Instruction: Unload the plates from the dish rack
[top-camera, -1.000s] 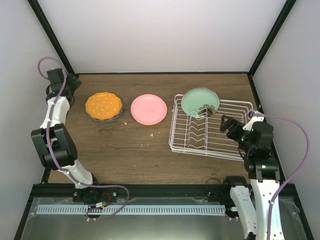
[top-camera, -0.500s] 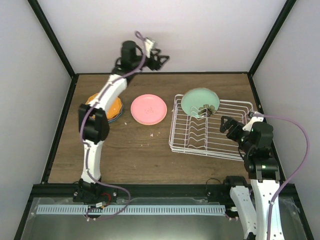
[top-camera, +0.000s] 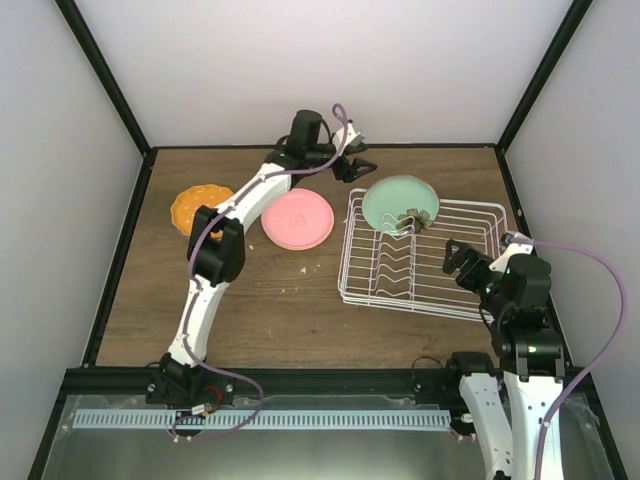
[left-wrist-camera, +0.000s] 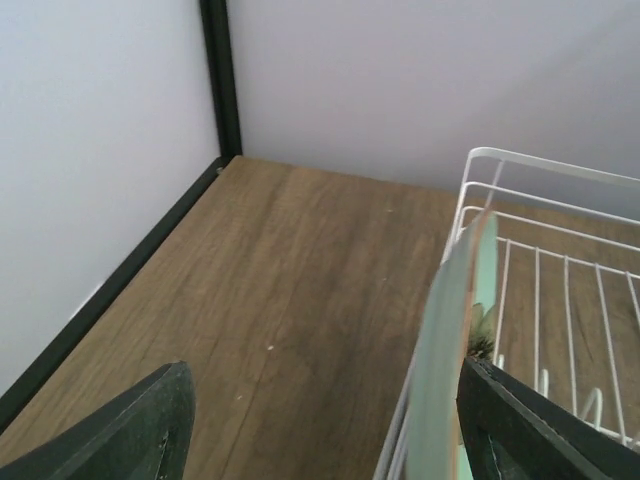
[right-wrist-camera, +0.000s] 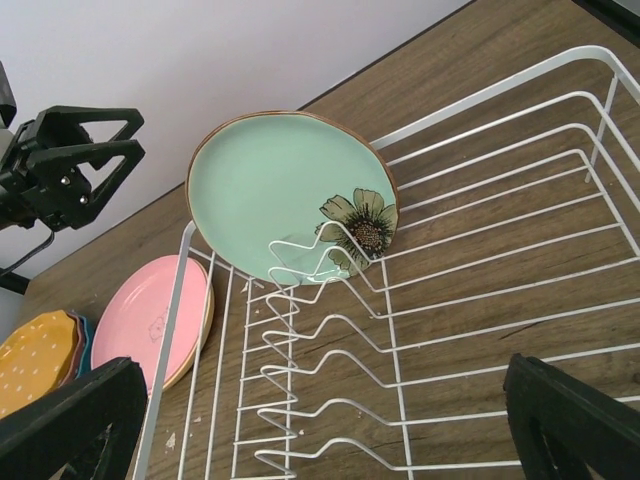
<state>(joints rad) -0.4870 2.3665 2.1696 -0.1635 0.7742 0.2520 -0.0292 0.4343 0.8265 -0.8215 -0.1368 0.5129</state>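
Beside the far corner of the dish rack (top-camera: 430, 262), the outstretched left arm (top-camera: 250, 190) hangs, jaws released.

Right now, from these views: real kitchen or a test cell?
Probably an enclosed lab test cell, not a kitchen: blank white wall panels in black frame posts, a wood-grain tabletop, and a white wire dish rack holding one mint green flower-marked plate.

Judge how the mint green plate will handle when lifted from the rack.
The mint green plate looks rigid and glossy, so a rim pinch may slip. It stands tilted against the upright wires of the dish rack, so a sideways nudge could tip it. Its thin edge suggests it is fairly light.
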